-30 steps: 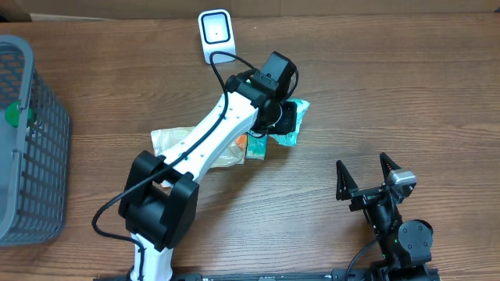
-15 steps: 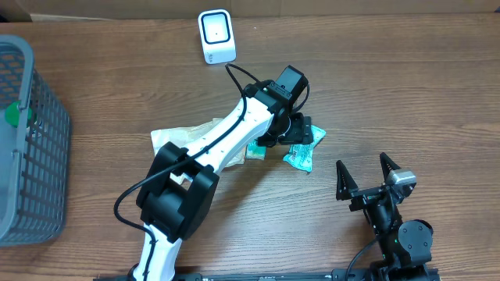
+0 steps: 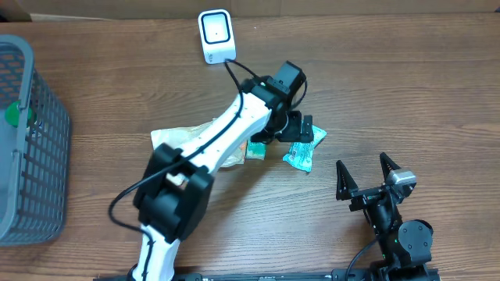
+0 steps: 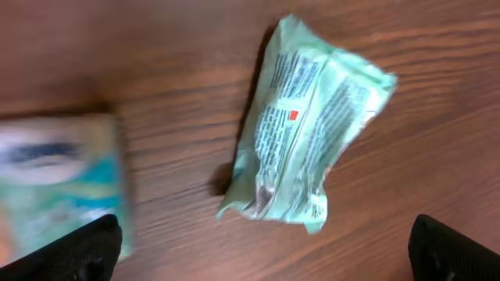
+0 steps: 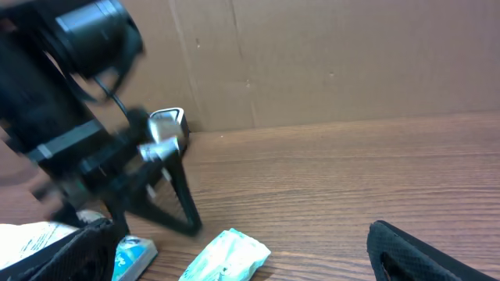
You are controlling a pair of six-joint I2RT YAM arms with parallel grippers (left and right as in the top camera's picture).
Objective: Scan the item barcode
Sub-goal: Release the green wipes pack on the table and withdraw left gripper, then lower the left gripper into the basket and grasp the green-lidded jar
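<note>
A wooden table [image 3: 406,70] carries a grey basket [image 3: 31,117] at its far left edge. The white left arm [image 3: 226,125] reaches over a heap of snack bags [image 3: 176,140] toward the centre, well short of the white scanner [image 3: 216,35] at the back. The item, a pale green packet [image 4: 312,140], lies flat and loose on the wood with its printed side up, just beyond the fingertips of the left gripper [image 4: 269,246]. Those jaws stand wide apart and hold nothing. The right gripper [image 3: 362,164] waits near the front edge, also spread and empty. Judging by this, the packet is not at the scanner. The next move calls for leaving it there.
</note>
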